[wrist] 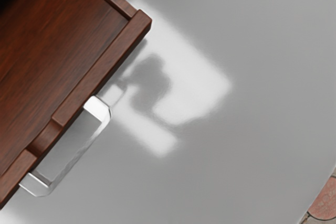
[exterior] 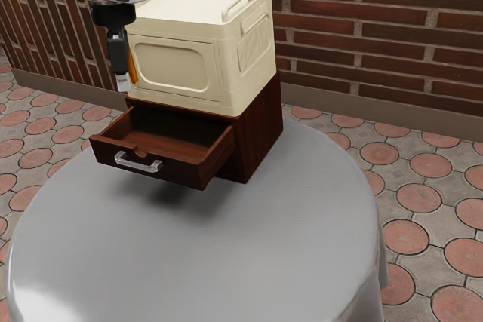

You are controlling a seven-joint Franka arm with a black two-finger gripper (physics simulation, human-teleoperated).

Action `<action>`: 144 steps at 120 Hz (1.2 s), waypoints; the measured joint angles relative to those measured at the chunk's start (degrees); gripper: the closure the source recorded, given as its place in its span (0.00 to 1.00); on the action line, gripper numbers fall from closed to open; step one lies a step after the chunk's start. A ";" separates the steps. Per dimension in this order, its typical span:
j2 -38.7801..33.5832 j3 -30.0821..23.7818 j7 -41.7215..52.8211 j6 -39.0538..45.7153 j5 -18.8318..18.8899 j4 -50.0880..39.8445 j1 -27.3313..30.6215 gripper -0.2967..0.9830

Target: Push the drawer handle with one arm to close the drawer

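The black gripper (exterior: pixel 121 82) hangs pointing down above the drawer's left side in the exterior view, apart from the drawer and its handle. The dark wooden drawer (exterior: pixel 151 170) stands pulled well out of its cabinet (exterior: pixel 259 130), and its inside looks bare. A clear, shiny bar handle (exterior: pixel 138 162) sits on the drawer's front. From above, in the wrist view, the drawer's front board (wrist: pixel 105 69) runs at a slant, with the handle (wrist: pixel 98 109) jutting out from it over the tabletop.
On top of the cabinet rests a cream crate (exterior: pixel 181 65), beside the gripper. All stands on a round table with a grey cloth (exterior: pixel 226 262). A brick wall (exterior: pixel 377 43) rises behind, and a tiled floor (exterior: pixel 407 239) surrounds the table.
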 joint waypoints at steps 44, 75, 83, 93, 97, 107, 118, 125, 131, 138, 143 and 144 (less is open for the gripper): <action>-5.81 -0.11 -1.81 -1.33 -0.70 3.86 0.31 0.23; -13.13 -6.77 -20.32 -5.60 0.21 -5.76 0.90 0.27; -14.11 -6.93 -25.91 -5.87 -0.40 -11.60 2.85 0.40; -18.66 -7.07 -32.18 -4.33 -2.77 -22.81 7.87 0.56; -20.58 -7.28 -34.57 -2.88 -3.87 -27.61 9.04 0.61; -21.72 -8.27 -40.13 0.62 -5.63 -34.92 10.05 0.70; -19.74 -8.49 -45.74 3.79 -8.04 -38.22 11.38 0.76; -18.05 -8.47 -48.90 5.61 -8.06 -38.97 12.75 0.79; -15.32 -8.49 -51.29 7.46 -7.81 -39.15 13.71 0.80; -13.03 -8.45 -53.46 9.65 -7.56 -39.28 14.21 0.81; -12.37 -8.45 -54.88 11.19 -7.41 -39.29 14.31 0.82; -12.27 -8.44 -55.15 11.48 -7.38 -39.29 14.32 0.82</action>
